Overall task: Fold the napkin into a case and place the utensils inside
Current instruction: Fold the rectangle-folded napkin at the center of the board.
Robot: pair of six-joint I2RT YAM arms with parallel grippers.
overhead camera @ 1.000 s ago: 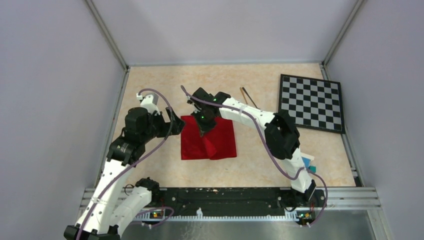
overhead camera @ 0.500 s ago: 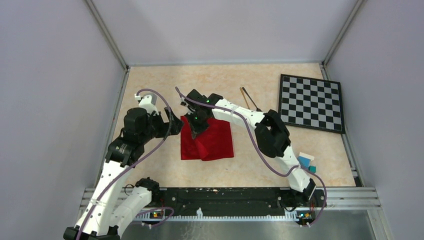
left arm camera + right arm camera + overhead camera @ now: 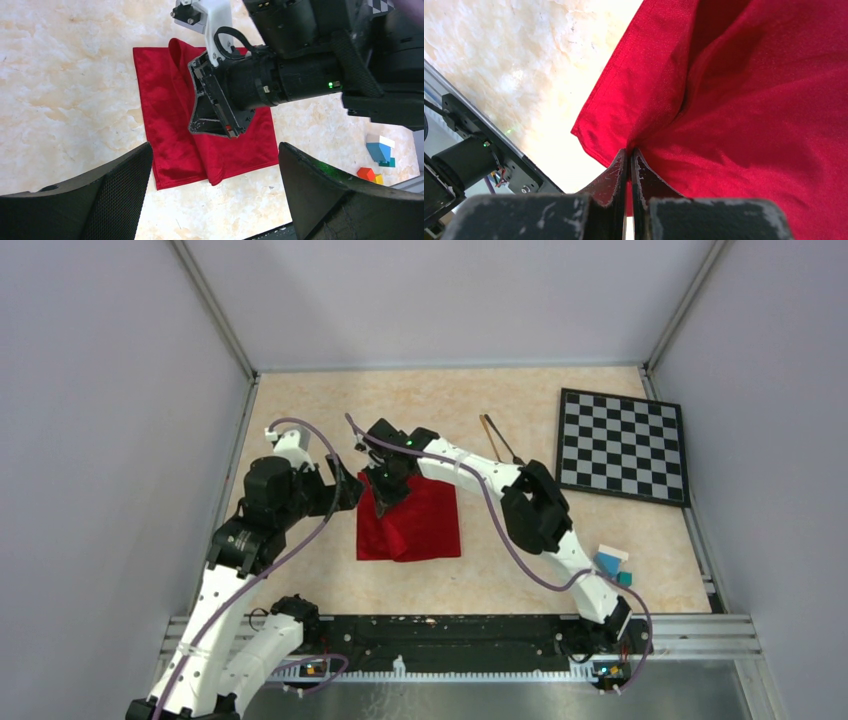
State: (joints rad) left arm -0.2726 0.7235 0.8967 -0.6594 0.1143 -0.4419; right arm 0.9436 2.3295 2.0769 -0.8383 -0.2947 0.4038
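Napkin (image 3: 410, 525) lies part-folded on the worktop (image 3: 320, 410), at the centre of the overhead frame. Right hand (image 3: 629, 156) is clamped on a pinch of red cloth near the middle of its left side, judged a grip for carrying a layer across into the fold. Left hand (image 3: 214, 150) hangs beside the left edge, jaws wide apart, holding nothing. Utensils (image 3: 497, 440) lie beyond, upper right of the cloth, untouched. Only the right wrist view confirms cloth between the closed fingers; only the overhead view shows the utensils.
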